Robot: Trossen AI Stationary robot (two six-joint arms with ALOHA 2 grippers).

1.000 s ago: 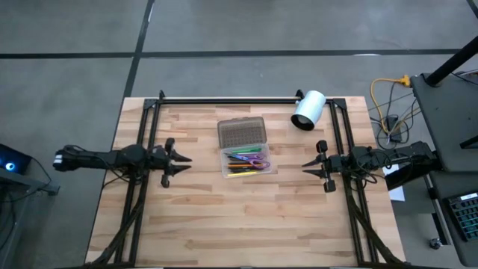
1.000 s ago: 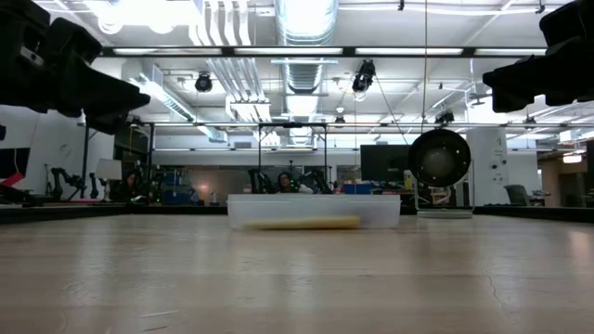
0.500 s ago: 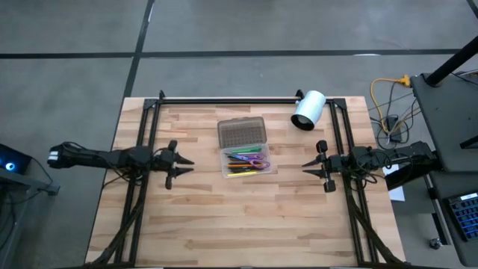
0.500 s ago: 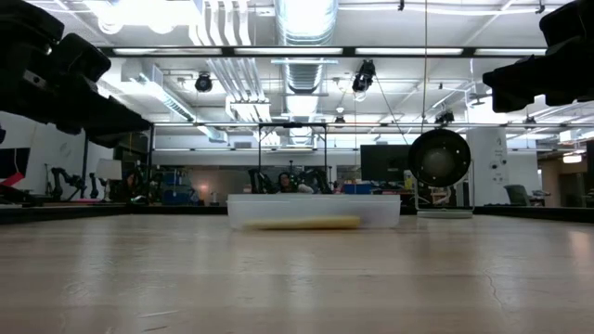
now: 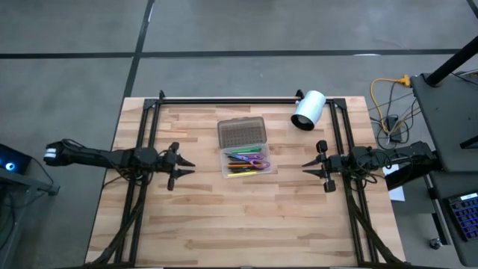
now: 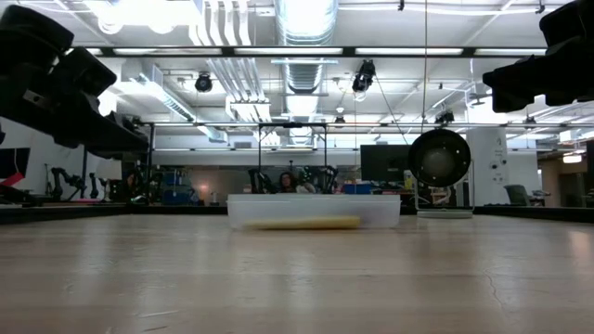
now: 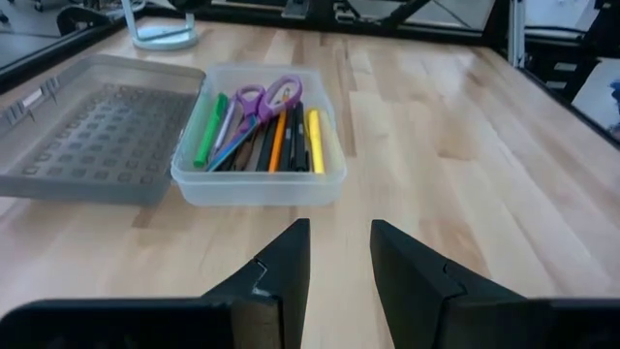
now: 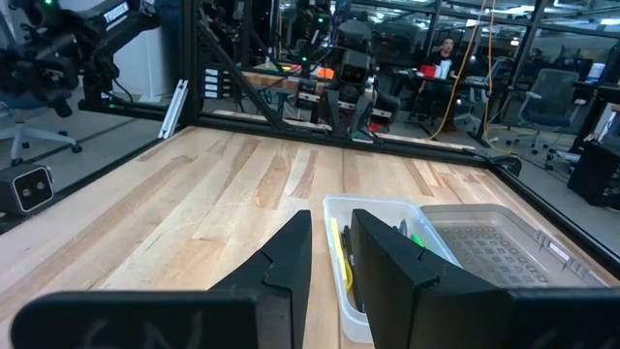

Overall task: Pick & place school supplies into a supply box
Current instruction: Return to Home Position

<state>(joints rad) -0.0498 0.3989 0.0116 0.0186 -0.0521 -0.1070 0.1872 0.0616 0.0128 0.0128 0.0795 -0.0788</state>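
All supplies (image 7: 257,126), pens, pencils and scissors, are seen inside the clear box (image 7: 260,188) at the middle of the counter (image 5: 246,217), with its grey lid (image 5: 243,133) lying open beside it. The left claw (image 5: 188,166) and the right claw (image 5: 306,167) are held well apart from the box, one at each side. The fingers of each are a little apart, with nothing between them. Little risk is judged: the box could be knocked only by an arm swept too low.

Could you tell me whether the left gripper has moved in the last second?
Yes: the left gripper has dipped downward, nearer the height of the supply box.
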